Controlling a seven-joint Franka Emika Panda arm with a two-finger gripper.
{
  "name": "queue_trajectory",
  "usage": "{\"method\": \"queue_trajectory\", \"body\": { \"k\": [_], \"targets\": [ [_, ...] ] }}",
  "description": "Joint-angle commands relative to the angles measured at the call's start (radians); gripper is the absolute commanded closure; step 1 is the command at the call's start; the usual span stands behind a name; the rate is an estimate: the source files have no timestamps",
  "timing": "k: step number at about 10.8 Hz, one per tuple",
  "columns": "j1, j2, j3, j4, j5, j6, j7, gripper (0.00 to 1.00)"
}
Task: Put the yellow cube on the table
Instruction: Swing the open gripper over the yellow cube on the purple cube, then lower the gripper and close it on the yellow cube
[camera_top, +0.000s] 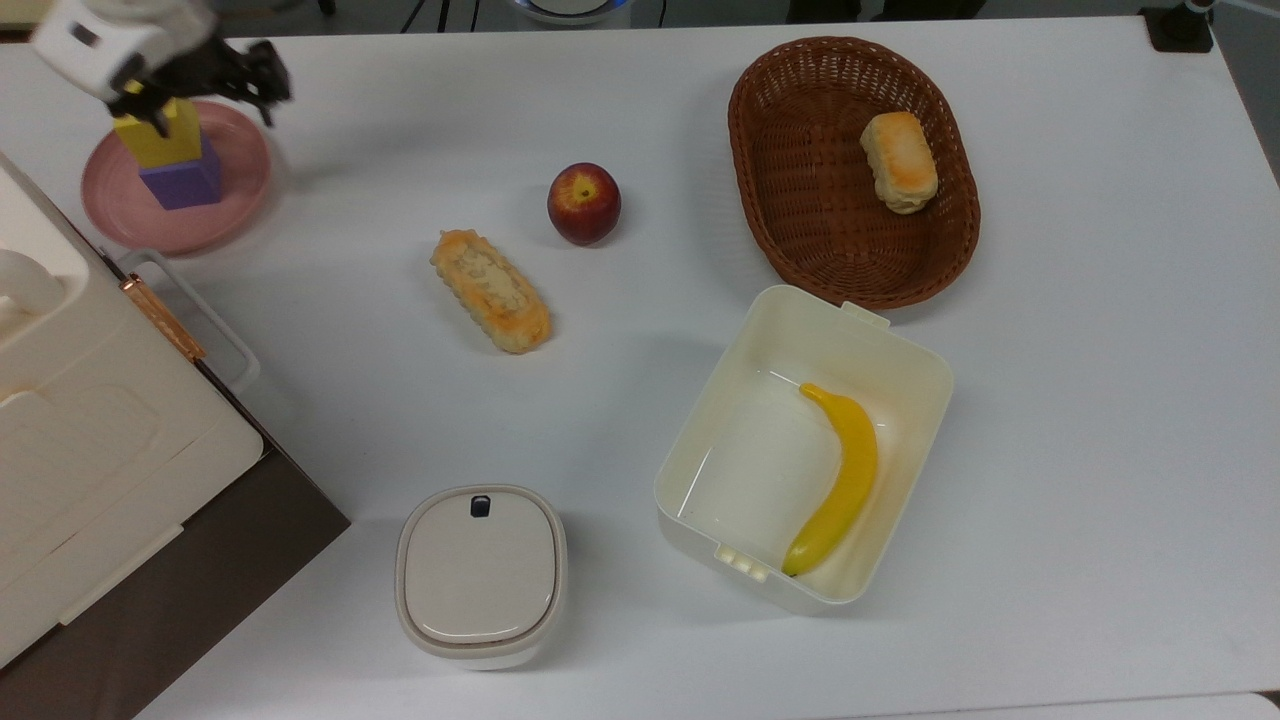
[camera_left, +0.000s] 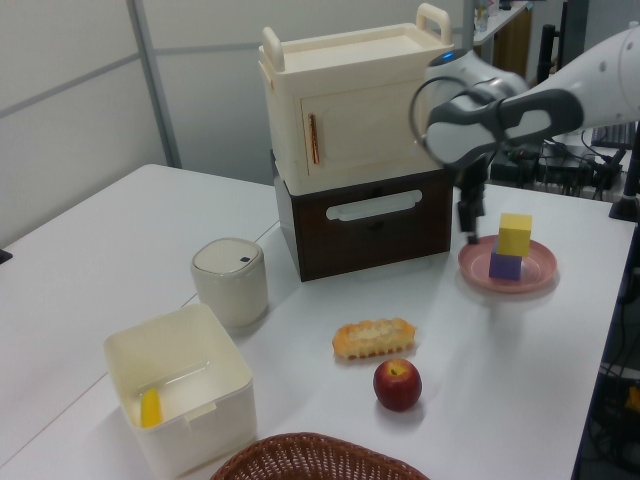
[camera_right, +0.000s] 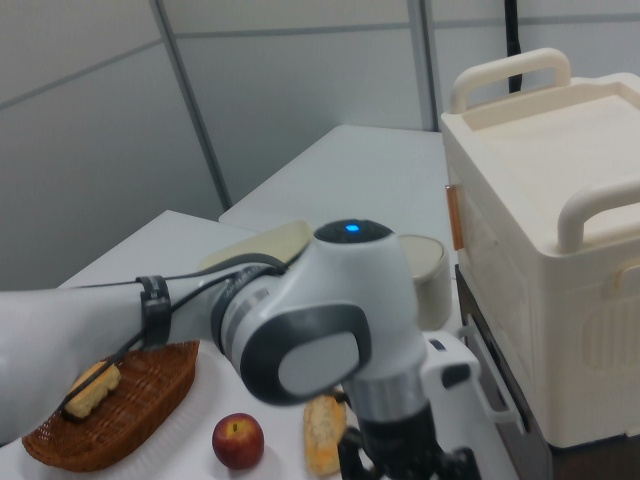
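The yellow cube (camera_top: 172, 142) (camera_left: 515, 233) stands on a purple cube (camera_top: 184, 183) (camera_left: 505, 265), and both sit on a round pink plate (camera_top: 235, 190) (camera_left: 540, 272) at the far left of the white table (camera_top: 1080, 380) in the top view. My gripper (camera_top: 150, 112) (camera_left: 471, 228) hangs over the stack and covers part of the yellow cube's top in the top view. Seen in the left view, it is just left of the yellow cube, above the plate's rim, with a small gap between them. Nothing is held.
A cream cabinet on a brown drawer base (camera_top: 90, 440) (camera_left: 360, 150) stands close beside the plate. On the table lie a bread stick (camera_top: 490, 290), an apple (camera_top: 583, 203), a wicker basket (camera_top: 790, 200) with a bun, a white bin (camera_top: 900, 360) holding a banana, and a lidded pot (camera_top: 480, 575).
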Motion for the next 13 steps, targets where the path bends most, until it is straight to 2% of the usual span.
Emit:
{"method": "queue_trajectory", "body": {
  "k": [1,4,8,11,12,13],
  "targets": [
    [-0.101,-0.03,0.003,-0.019,-0.009,0.073,-0.151,0.0],
    [-0.145,-0.019,0.002,-0.022,-0.009,0.112,-0.166,0.0],
    [-0.149,0.015,0.0,-0.031,-0.009,0.118,-0.166,0.0],
    [-0.183,0.029,0.002,-0.057,-0.009,0.133,-0.183,0.0],
    [-0.189,0.027,0.002,-0.089,-0.009,0.179,-0.188,0.05],
    [-0.192,0.027,0.0,-0.108,-0.009,0.211,-0.188,0.15]
  ]
}}
